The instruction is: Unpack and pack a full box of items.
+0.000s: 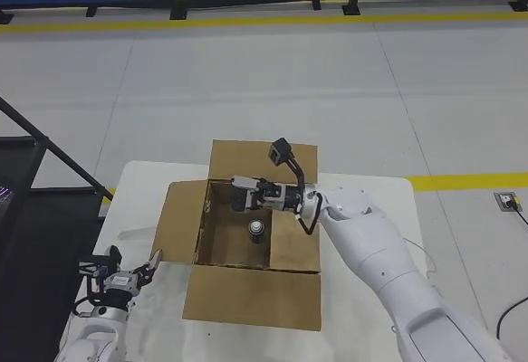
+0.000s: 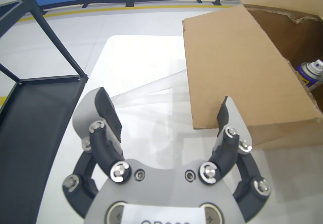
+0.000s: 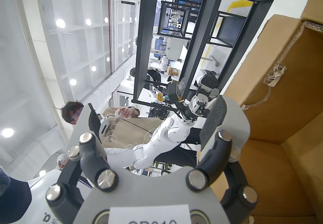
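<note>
white table (image 1: 146, 195) with the open box (image 1: 254, 299) in the middle; a spray can (image 1: 256, 231) stands inside it; right gripper (image 3: 154, 114) hangs over the box's far side, jaws wide apart, holding nothing; left gripper (image 2: 164, 99) sits by the table's near left corner, just beside a flap, also spread wide and empty; black rack (image 2: 32, 114) next to the table; pale floor (image 1: 336, 90) with yellow lines

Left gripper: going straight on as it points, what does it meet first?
Likely the box's outer flap: the left gripper, open, has its box-side finger lined up with the flap's corner. Between the fingers, table lies ahead. Depth unclear.
</note>
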